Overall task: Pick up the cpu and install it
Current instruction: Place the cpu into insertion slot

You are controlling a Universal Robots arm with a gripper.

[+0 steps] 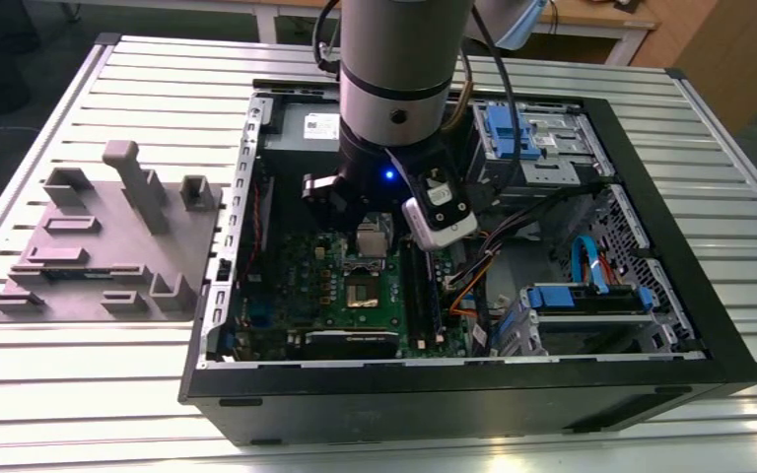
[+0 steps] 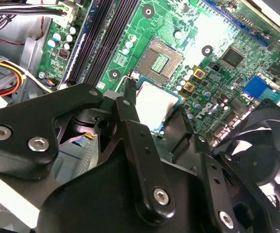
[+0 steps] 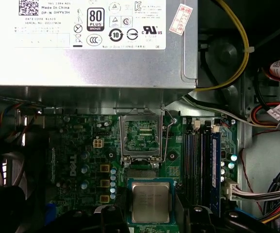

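The cpu (image 3: 151, 202) is a flat silvery square with a thin rim, clamped between my black fingers (image 3: 108, 214). My gripper (image 3: 151, 216) is shut on it inside the open computer case (image 1: 694, 325). In the second wrist view the cpu (image 2: 155, 103) hangs above the green motherboard (image 2: 217, 29), close beside the metal-framed socket (image 2: 159, 60), whose contact field lies bare. The socket (image 3: 140, 136) has its thin lever standing off to one side. In the exterior view my gripper (image 1: 372, 239) sits just above the socket (image 1: 363, 294).
A large grey metal box with a white label (image 3: 81, 43) borders the board near the socket. Dark memory slots (image 3: 200, 160), a black fan (image 2: 261, 150) and coloured cables (image 1: 484, 281) surround the spot. A grey fixture plate (image 1: 103, 246) lies outside the case on the slatted table.
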